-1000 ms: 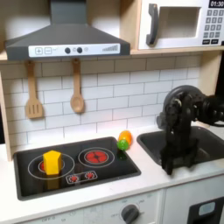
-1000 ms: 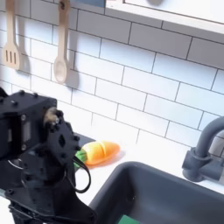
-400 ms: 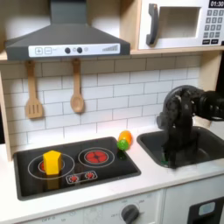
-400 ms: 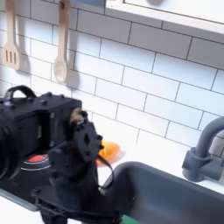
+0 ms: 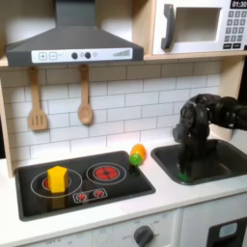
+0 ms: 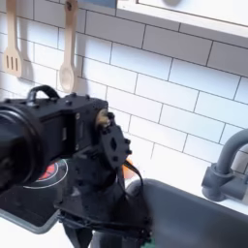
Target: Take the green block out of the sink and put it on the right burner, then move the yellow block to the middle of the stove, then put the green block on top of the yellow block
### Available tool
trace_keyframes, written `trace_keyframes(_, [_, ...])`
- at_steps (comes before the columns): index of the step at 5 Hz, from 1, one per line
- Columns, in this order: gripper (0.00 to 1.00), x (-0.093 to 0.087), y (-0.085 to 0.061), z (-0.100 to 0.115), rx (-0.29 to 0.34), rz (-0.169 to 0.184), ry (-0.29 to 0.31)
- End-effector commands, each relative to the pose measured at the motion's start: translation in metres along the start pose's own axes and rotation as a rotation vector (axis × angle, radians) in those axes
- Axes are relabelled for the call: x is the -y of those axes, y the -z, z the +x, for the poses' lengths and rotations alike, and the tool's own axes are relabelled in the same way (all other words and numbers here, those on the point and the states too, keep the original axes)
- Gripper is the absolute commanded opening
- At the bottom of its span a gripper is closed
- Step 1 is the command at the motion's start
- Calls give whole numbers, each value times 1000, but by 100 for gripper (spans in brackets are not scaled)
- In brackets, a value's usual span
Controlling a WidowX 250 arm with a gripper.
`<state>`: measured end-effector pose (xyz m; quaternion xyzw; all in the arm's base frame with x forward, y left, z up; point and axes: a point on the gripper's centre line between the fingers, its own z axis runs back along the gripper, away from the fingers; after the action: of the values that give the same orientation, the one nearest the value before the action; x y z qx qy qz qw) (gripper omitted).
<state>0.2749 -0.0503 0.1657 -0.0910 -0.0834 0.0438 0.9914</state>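
White-tiled kitchen; claw [image 5: 186, 172] down in sink [image 5: 227, 157], grip state unclear; yellow block [image 5: 57, 178] on stove [image 5: 116, 191].

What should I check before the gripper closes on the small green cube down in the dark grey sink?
1. Gripper lowered into the dark grey sink basin: ok.
2. Small bright-green cube at the gripper tip in the first exterior view: ok.
3. Jaws straddling the cube: cannot tell.
4. Red ring burner on the first exterior view's right free: ok.
5. Small yellow block upright on the other burner of the black cooktop: ok.
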Motion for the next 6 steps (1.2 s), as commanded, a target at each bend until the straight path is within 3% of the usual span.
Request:
trace_keyframes(1, [100,-4,9,12,2,31,-17])
trace_keyframes(3, [100,-5,13,9,-10,29,-4])
trace_keyframes(4, [100,-6,15,5,-10,16,68])
trace_keyframes(6, [100,-1,23,4,-24,3,102])
